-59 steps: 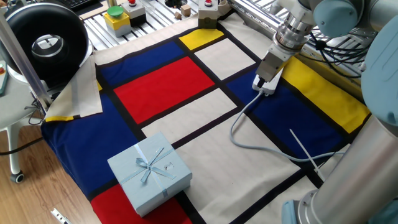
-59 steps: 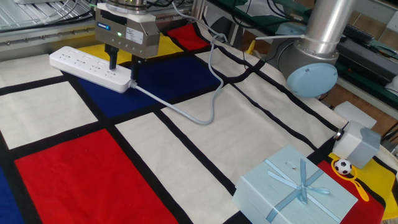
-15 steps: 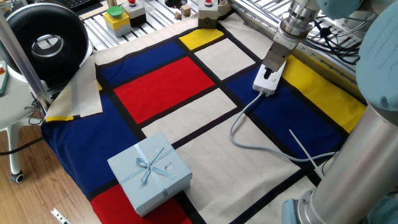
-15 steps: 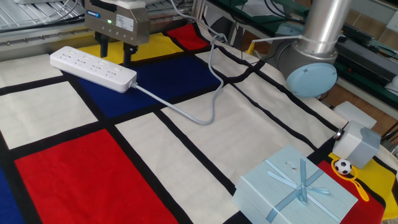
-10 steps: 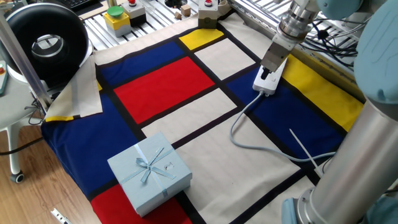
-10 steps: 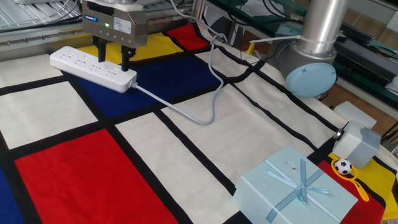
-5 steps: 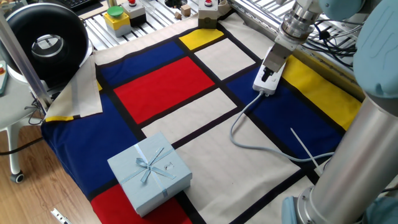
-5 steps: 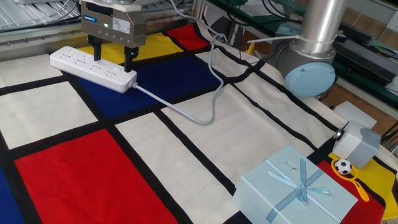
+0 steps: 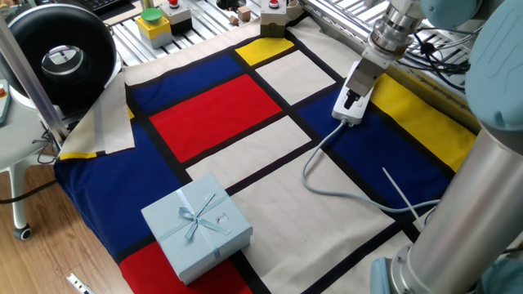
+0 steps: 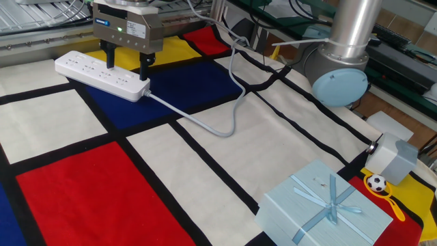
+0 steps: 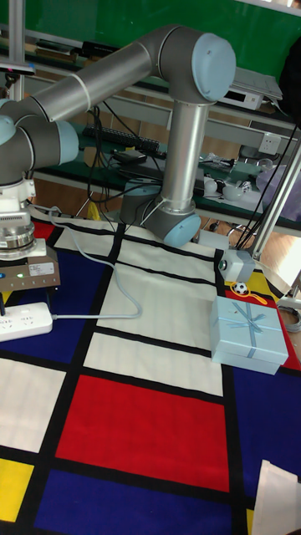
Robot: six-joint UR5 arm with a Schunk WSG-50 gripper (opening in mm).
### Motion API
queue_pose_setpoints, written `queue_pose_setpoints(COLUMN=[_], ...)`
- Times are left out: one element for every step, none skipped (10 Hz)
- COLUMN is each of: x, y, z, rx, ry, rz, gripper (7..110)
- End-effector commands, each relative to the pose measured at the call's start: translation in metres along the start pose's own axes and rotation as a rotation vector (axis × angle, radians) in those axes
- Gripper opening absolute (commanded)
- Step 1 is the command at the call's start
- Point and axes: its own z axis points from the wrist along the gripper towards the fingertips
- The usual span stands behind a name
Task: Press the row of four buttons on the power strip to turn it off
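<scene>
The white power strip lies on the blue panel of the chequered cloth, and its pale grey cord curls off from the nearer end. My gripper hangs right over the strip's cord half. It is open, with the two dark fingers spread along the strip's length and their tips down at its top face. The row of four buttons is too faint to pick out. The strip with the gripper above it also shows in one fixed view. In the tall view the strip sits under the gripper.
A pale blue gift box with a ribbon sits at the cloth's near corner. Beside it are a small grey cube and a football trinket. A black round device and a yellow button box stand beyond the cloth's far edge.
Over the last second the gripper has slid a little along the strip toward its cord end, staying low over it. The strip and cord have not moved.
</scene>
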Motion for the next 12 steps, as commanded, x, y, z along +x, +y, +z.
queue_pose_setpoints(x=[-0.0004,-0.0005,-0.0009,-0.0007,-0.0007,-0.0006,-0.0004,0.0000,0.0020,0.0037,0.0049,0.0045], y=[0.0023,0.0021,0.0018,0.0018,0.0019,0.0006,-0.0005,-0.0014,-0.0008,0.0003,0.0010,0.0005], z=[0.0008,0.0011,0.0014,0.0017,0.0022,0.0032,0.0048,0.0053,0.0038,0.0012,-0.0003,0.0014], rx=[-0.002,-0.002,-0.002,-0.002,-0.003,-0.001,-0.002,-0.002,-0.003,-0.004,-0.005,-0.006], ry=[-0.013,-0.013,-0.015,-0.015,-0.015,-0.016,-0.018,-0.020,-0.015,-0.012,-0.009,-0.011], rz=[0.014,0.014,0.014,0.014,0.014,0.014,0.013,0.010,0.011,0.014,0.018,0.018], gripper=[88,88,88,88,88,88,88,88,88,88,88,88])
